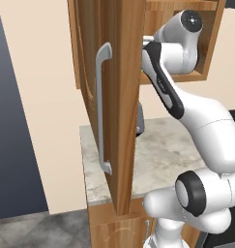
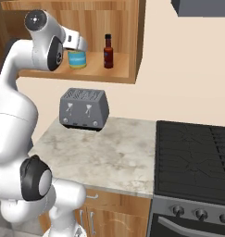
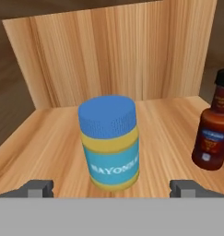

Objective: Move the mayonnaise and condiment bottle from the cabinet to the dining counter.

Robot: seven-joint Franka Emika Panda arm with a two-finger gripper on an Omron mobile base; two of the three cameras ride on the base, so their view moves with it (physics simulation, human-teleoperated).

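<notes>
The mayonnaise (image 3: 109, 143), a short jar with a blue lid and a blue and yellow label, stands upright on the shelf of the open wooden cabinet (image 2: 128, 41). My gripper (image 3: 111, 190) is open, with one fingertip on each side of the jar, just in front of it and not touching. The condiment bottle (image 3: 214, 126), dark reddish-brown with a black cap, stands to the jar's right. From the right base view, the mayonnaise (image 2: 78, 59) sits just under my hand, a short gap from the condiment bottle (image 2: 108, 51). The dining counter is out of view.
The open cabinet door (image 1: 121, 97) with its long grey handle (image 1: 102, 106) juts out to the left of the arm. A grey toaster (image 2: 84, 109) stands on the small marble counter (image 2: 109, 152) under the cabinet. A black stove (image 2: 197, 157) lies to the right.
</notes>
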